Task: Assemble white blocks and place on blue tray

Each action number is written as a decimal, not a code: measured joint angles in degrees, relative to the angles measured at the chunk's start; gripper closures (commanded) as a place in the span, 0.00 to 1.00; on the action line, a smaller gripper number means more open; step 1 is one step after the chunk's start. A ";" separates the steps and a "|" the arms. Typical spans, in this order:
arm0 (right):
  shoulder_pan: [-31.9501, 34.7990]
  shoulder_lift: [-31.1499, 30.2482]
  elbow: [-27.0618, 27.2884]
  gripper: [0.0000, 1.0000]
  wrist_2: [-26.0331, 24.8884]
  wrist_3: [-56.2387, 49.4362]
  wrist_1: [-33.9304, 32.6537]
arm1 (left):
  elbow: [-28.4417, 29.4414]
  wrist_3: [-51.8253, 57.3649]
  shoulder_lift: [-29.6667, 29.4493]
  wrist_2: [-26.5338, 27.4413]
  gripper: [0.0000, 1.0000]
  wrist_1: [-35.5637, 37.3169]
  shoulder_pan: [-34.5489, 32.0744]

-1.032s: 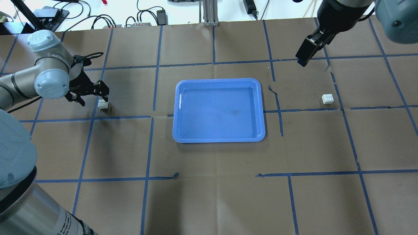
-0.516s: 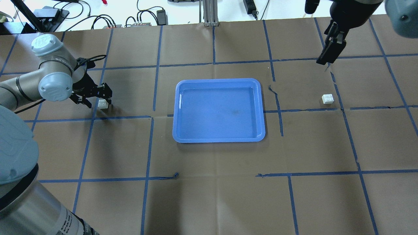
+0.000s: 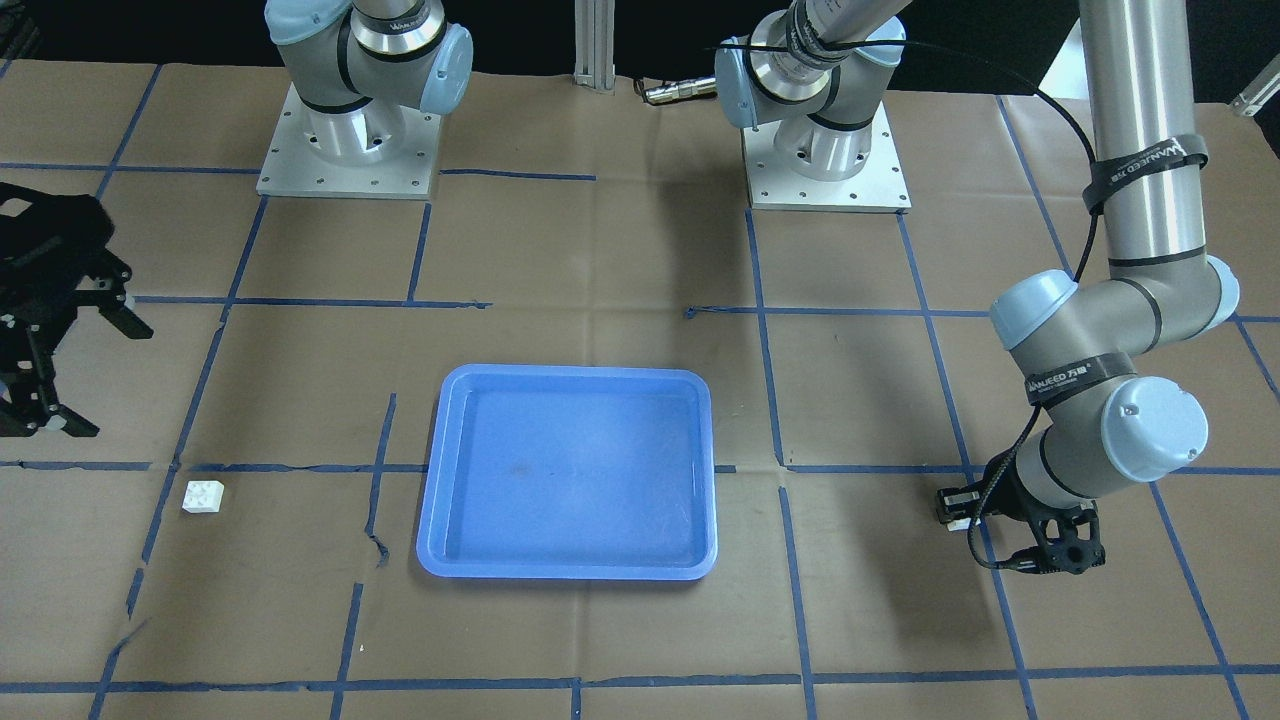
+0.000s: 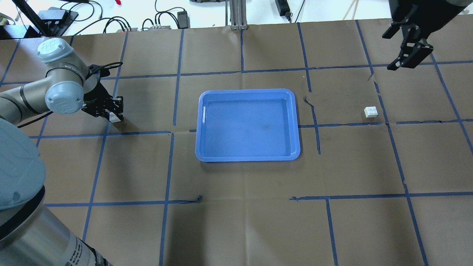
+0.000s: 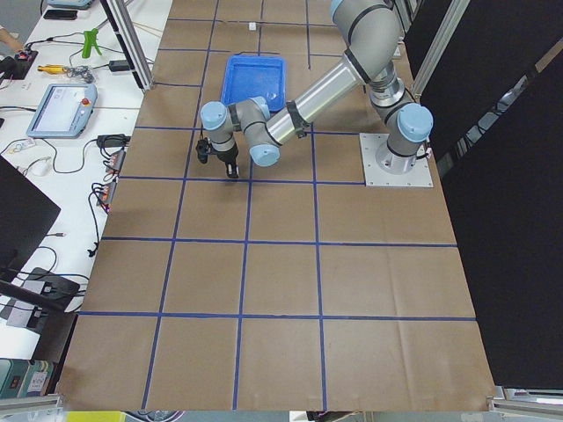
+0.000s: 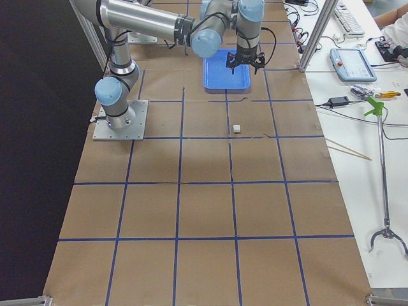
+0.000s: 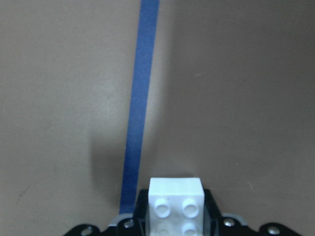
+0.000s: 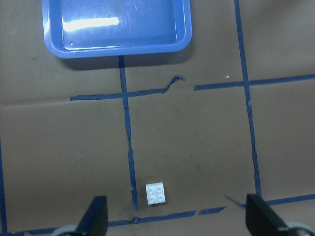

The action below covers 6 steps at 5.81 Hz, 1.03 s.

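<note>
Silver arms (image 3: 1141, 130), pale-blue joint caps (image 3: 1152, 426)

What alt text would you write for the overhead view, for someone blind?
The left gripper is shut on one white block, left of an empty blue tray; far right, the open right gripper hangs beyond the other block.

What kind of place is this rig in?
Likely a robotics lab work cell: two robot arms on bolted base plates, a paper-covered table gridded with blue tape, and a teach pendant alongside.
</note>
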 measured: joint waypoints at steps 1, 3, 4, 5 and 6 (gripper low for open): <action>-4.52 3.03 0.13 0.00 3.97 -6.59 0.35 | 0.33 1.56 1.51 0.12 1.00 -0.14 -3.68; -10.26 9.53 1.23 0.00 10.50 -15.39 0.48 | 0.38 8.73 3.89 0.53 1.00 -1.59 -14.65; -11.78 12.75 3.08 0.00 11.67 -19.74 -0.10 | 0.06 13.91 5.34 0.59 1.00 -5.14 -20.29; -12.63 14.77 4.82 0.00 12.03 -21.77 -1.31 | -0.34 18.25 7.10 0.77 1.00 -8.11 -25.22; -12.92 16.20 6.74 0.00 12.12 -22.40 -4.17 | -0.47 23.36 8.03 0.98 1.00 -8.97 -29.44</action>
